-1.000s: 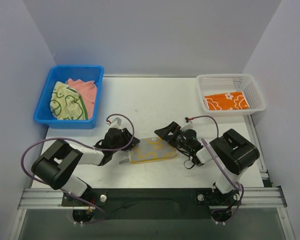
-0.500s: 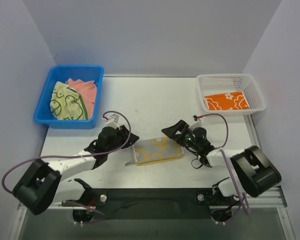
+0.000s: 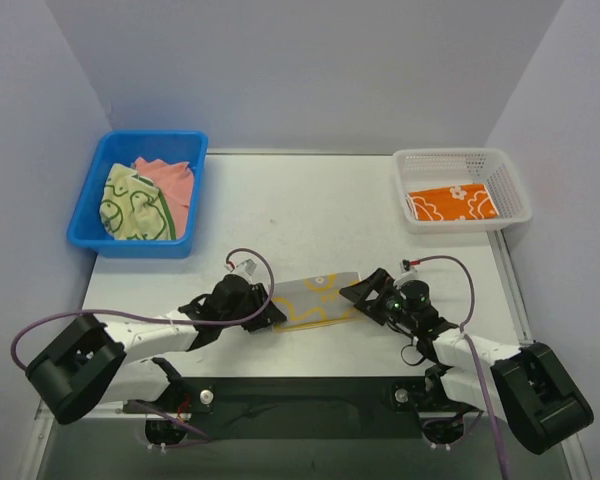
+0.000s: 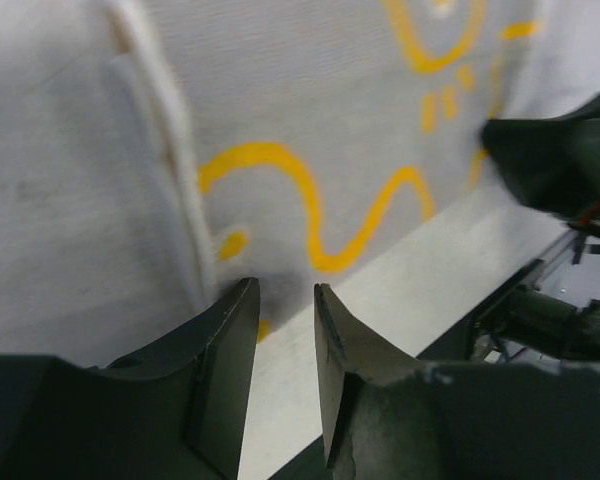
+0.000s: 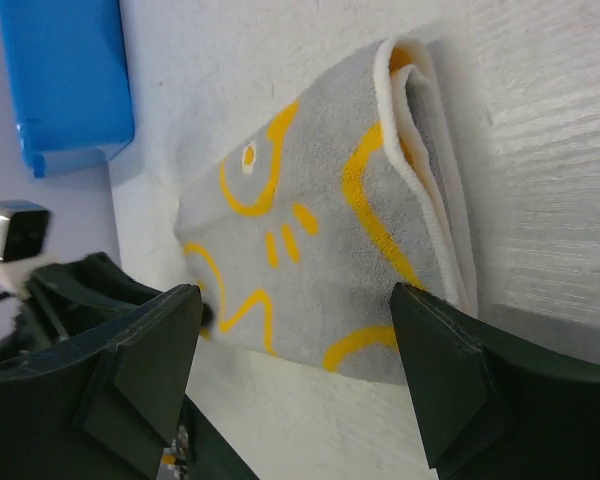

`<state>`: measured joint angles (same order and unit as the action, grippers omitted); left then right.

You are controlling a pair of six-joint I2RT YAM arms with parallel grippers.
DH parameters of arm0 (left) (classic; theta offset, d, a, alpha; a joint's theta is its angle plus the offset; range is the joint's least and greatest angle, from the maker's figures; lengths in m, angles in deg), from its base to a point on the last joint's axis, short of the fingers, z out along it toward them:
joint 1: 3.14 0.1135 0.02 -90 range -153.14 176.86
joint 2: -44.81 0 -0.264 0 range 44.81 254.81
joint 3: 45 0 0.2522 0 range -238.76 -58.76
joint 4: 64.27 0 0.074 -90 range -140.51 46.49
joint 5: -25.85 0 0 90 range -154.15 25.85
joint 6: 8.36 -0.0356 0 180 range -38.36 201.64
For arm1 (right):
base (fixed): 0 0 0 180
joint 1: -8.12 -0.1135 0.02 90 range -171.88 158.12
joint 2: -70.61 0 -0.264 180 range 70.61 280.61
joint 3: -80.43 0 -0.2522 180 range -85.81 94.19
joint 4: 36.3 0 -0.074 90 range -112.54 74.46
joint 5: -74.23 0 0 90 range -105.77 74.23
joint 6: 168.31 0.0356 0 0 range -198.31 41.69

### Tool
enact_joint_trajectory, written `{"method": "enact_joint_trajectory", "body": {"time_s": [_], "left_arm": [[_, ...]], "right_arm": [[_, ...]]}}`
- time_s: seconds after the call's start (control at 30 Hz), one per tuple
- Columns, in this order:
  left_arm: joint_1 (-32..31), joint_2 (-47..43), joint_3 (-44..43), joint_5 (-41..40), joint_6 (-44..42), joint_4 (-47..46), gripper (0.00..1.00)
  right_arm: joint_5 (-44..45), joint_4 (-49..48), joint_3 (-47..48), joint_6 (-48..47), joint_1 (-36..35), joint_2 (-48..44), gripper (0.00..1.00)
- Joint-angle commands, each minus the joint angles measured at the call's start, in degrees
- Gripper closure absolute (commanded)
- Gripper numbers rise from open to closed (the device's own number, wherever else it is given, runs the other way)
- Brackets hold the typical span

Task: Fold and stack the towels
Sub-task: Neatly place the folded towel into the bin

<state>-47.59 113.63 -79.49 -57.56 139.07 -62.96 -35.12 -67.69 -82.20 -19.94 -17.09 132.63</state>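
Ideally the right gripper should be closing squarely over every layer of the towel lying on the tabletop. It is gaping wide around the folded end, holding nothing. The left gripper is sitting narrowly parted at the opposite corner; whether it is pinching there, I cannot tell.

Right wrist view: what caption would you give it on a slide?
Right hand open at one end of a folded yellow-printed towel; left hand opposite.
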Motion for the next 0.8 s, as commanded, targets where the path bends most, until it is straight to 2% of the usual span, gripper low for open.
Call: {"method": "enact_joint_trajectory", "body": {"time_s": [0.0,0.07,0.17,0.27,0.33,0.4,0.53,0.6,0.63,0.67,0.73,0.77], "left_arm": [[0.2,3.9,2.3,1.8,6.7,-2.1,0.61],[1.1,6.2,3.1,2.5,7.9,-2.3,0.63],[6.3,6.0,5.1,3.7,7.8,-2.1,0.65],[14.3,4.1,4.7,4.9,4.1,2.2,0.66],[16.7,2.4,2.4,3.6,-1.1,7.8,0.65],[16.8,1.8,-3.9,2.4,-6.9,14.8,0.63],[15.3,1.8,-14.6,1.9,-14.9,23.2,0.46],[13.6,1.4,-20.7,-0.4,-19.2,28.8,0.3],[11.9,1.4,-22.5,-4.3,-20.4,30.5,0.24],[8.1,1.5,-24.9,-6.1,-21.6,32.4,0.1],[3.1,3.1,-31.0,-13.9,-24.1,37.4,0.03],[-2.0,4.1,-32.9,-16.1,-24.7,38.7,0.02]], "right_arm": [[2.0,4.7,-3.3,4.0,2.4,-1.3,0.21],[1.8,4.8,-5.7,6.1,5.0,-2.2,0.24],[2.8,7.9,-6.6,6.1,6.6,-6.4,0.24],[3.3,15.2,-3.8,2.6,6.3,-11.1,0.23],[3.5,22.3,1.2,-1.5,6.1,-14.5,0.23],[4.2,27.3,4.3,-4.7,6.1,-17.4,0.22],[6.6,41.5,12.1,-14.0,6.3,-20.1,0.18],[7.7,48.5,16.8,-17.0,6.5,-19.6,0.12],[8.6,50.7,18.6,-19.2,6.5,-19.1,0.06],[9.5,53.0,21.3,-20.1,6.6,-18.7,0.01],[11.9,58.6,23.7,-21.9,7.4,-16.9,0.0],[12.7,60.2,24.7,-23.2,7.6,-16.4,0.0]]}}
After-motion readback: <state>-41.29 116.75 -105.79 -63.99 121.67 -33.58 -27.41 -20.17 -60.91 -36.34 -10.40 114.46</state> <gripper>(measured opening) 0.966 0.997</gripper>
